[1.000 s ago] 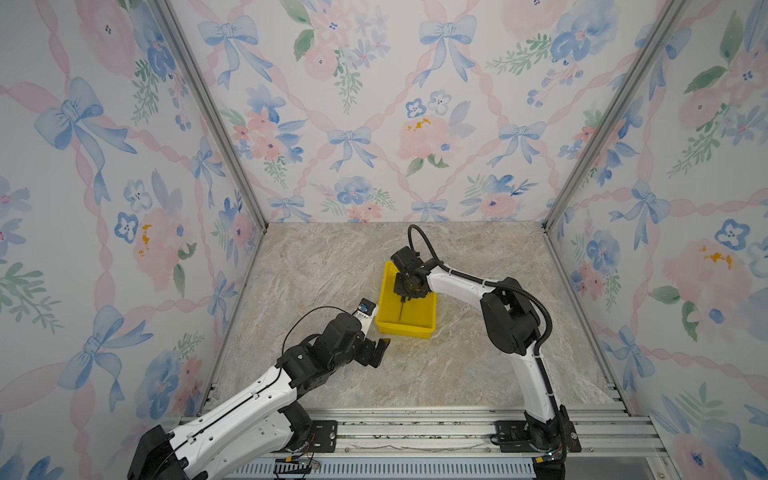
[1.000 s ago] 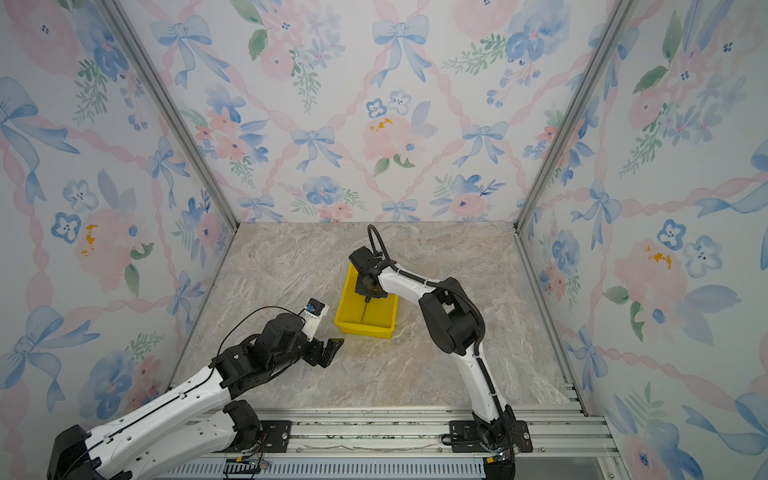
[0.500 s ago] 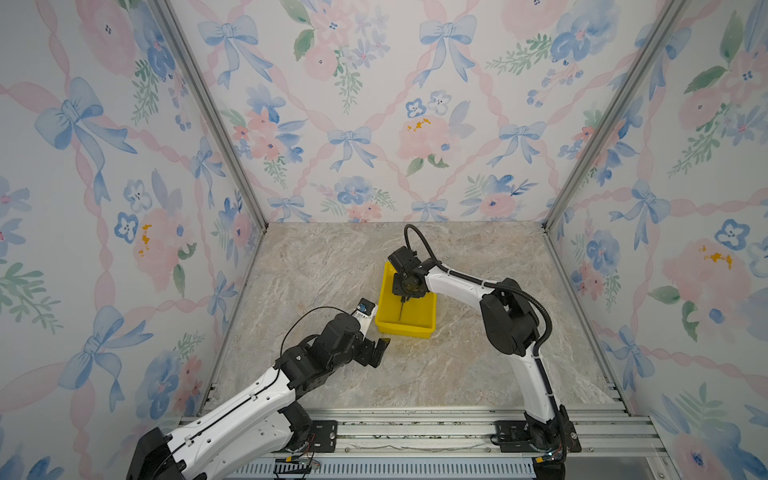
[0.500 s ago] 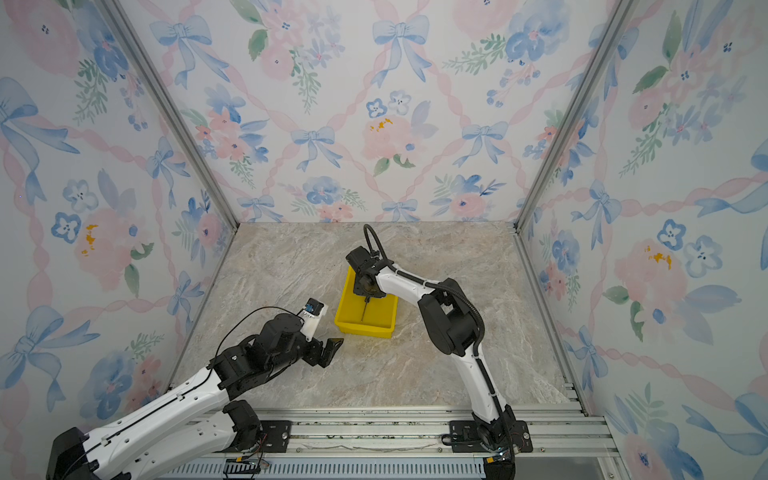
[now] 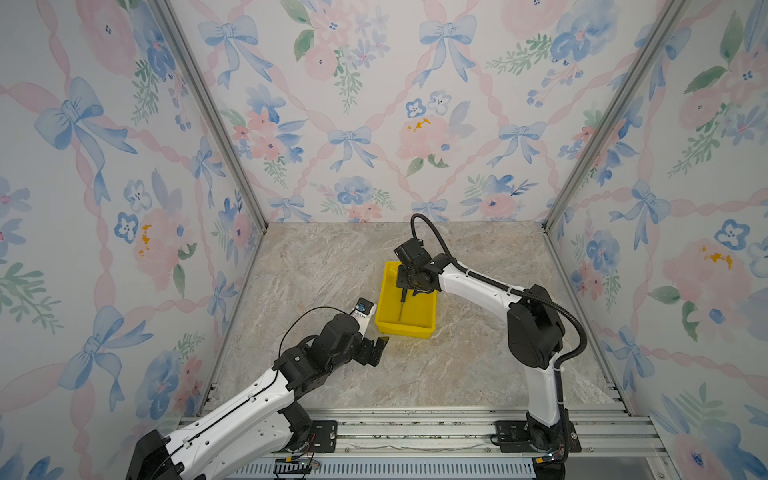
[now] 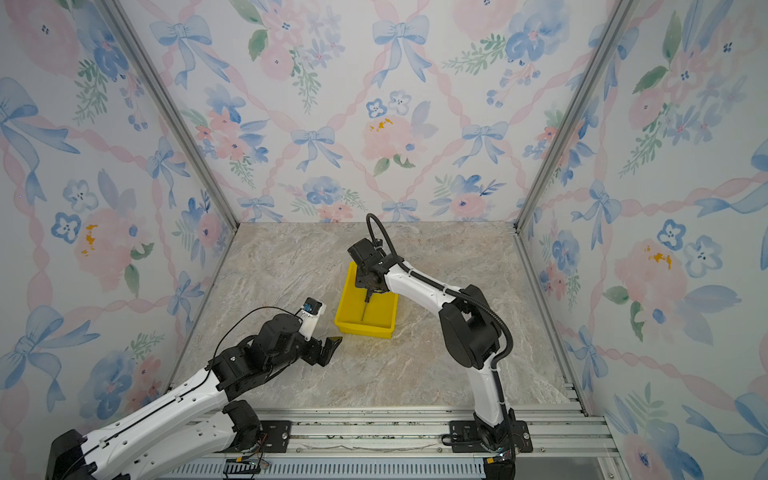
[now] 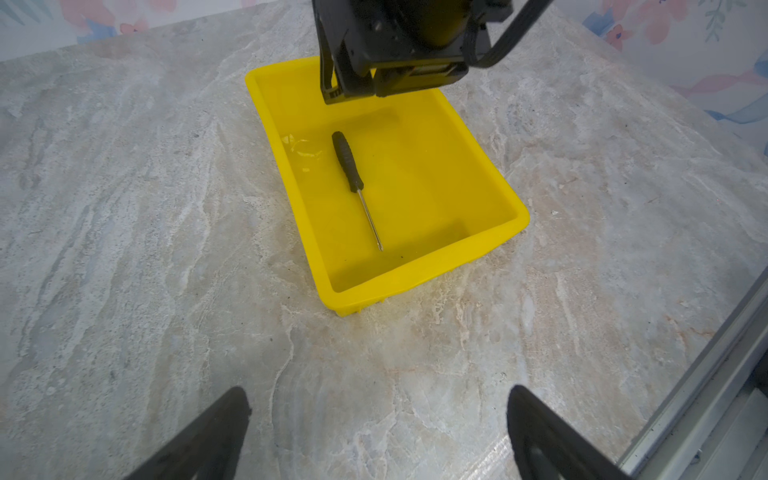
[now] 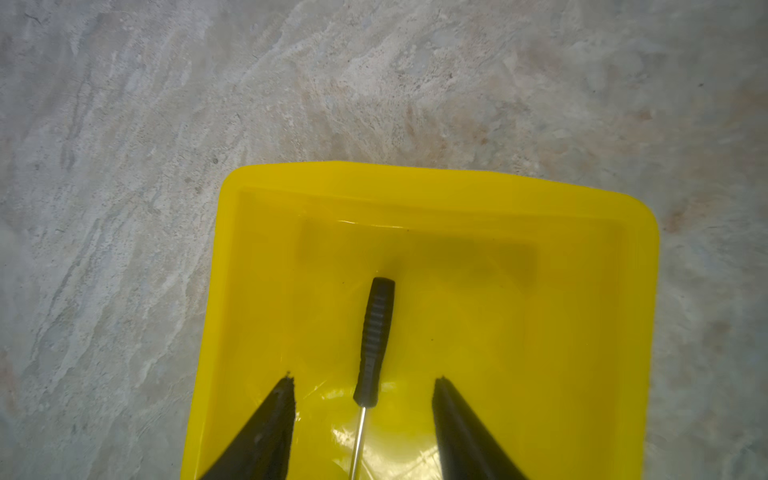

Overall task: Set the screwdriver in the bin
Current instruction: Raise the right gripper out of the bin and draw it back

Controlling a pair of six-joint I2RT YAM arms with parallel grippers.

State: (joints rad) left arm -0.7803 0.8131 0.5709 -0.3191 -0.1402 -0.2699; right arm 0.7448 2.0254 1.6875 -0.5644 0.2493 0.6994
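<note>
The screwdriver [image 7: 347, 162], black handle and thin silver shaft, lies flat on the floor of the yellow bin [image 7: 490, 166], free of any finger. In the right wrist view its handle [image 8: 376, 336] runs down the middle of the bin [image 8: 415, 178]. My right gripper [image 8: 365, 379] hangs just above it, open, one finger on each side and not touching. In both top views that gripper [image 5: 409, 291] [image 6: 370, 293] is over the bin's far half. My left gripper [image 7: 378, 390] is open over bare table, near the bin's front left corner [image 5: 380, 347].
The bin [image 5: 405, 330] sits mid-table on the marbled top. Floral walls close in the left, back and right sides. A metal rail [image 5: 415, 432] with both arm bases runs along the front edge.
The right gripper's jaws have spread apart and let go of the screwdriver, which now rests in the bin. The left arm has hardly moved.
</note>
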